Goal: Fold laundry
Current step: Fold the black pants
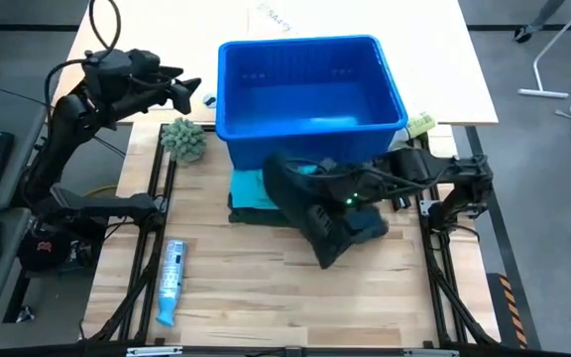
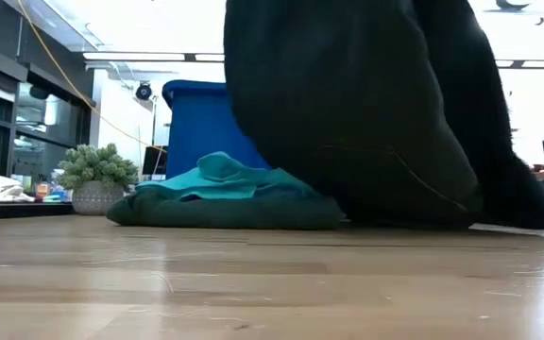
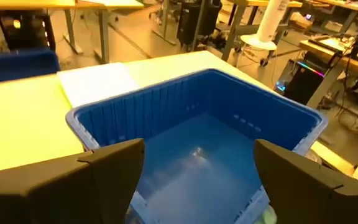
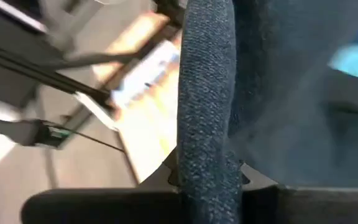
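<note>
My right gripper (image 1: 300,190) hangs over the middle of the table, shut on a large dark garment (image 2: 366,113) that fills the low view. Just left of it a folded stack lies flat on the wood: a turquoise piece (image 1: 251,186) on top of a dark green one (image 2: 225,212). My left gripper (image 1: 181,94) stands open and raised at the far left, beside the blue bin's left wall, with nothing between its fingers (image 3: 104,180). My right gripper pinches a thin fold of the dark garment (image 4: 207,155) between its two fingers, coming at it slanting down from the table's right side. The garment hangs below the fingers, and its lower end (image 2: 414,219) rests on the table.
A blue plastic bin (image 1: 310,94) stands at the far middle, right behind the stack. A grey-green potted plant sits left of the bin. A blue and white oblong object (image 1: 170,283) lies near the front left. The near part of the tabletop (image 1: 295,307) is bare wood.
</note>
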Robot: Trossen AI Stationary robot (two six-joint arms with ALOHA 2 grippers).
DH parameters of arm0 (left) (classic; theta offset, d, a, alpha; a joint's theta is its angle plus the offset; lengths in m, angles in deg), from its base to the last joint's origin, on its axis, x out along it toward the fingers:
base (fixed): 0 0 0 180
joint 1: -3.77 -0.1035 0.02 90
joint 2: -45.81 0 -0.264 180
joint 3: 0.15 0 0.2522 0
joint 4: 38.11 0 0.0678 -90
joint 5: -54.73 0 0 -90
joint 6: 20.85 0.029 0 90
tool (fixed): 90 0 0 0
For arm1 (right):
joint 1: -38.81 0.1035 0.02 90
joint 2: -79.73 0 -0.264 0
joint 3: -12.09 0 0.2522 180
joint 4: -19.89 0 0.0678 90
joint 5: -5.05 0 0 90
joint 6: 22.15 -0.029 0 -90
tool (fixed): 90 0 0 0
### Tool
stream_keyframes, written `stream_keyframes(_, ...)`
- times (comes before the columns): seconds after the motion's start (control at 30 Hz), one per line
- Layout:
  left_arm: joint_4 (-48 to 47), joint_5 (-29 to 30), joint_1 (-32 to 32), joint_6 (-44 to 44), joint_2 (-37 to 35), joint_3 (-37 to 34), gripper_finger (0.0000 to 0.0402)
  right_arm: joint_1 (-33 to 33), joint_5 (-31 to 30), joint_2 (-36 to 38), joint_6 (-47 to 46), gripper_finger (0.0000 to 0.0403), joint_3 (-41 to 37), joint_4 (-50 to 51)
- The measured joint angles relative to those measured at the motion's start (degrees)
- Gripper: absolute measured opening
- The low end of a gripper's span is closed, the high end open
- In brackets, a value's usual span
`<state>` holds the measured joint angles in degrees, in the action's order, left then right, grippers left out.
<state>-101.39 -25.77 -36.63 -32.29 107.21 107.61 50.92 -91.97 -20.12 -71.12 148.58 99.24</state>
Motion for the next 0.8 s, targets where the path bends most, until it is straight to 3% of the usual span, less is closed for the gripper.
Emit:
stream_keyframes(0.27,-0.32,-0.70,-0.02,2.69,1.59,-0.04,0.0280,-0.31,4.26,-8.89,3.79,0.0030,-0.05,-4.10)
stream_keyframes(0.53,-0.41,-6.38,-0.02,4.06,3.11,-0.07,0.0280,-0.64,11.91,-15.69,10.36,0.0077,0.06,-5.57)
stream_keyframes(0.67,-0.42,-7.02,-0.04,4.90,3.49,-0.07,0.0280,-0.15,17.16,-16.35,11.69,0.0112,0.19,-7.00)
stream_keyframes(0.8,-0.54,-7.02,-0.04,6.26,3.59,-0.07,0.0280,-0.14,18.25,-16.53,11.91,0.0141,0.21,-6.88)
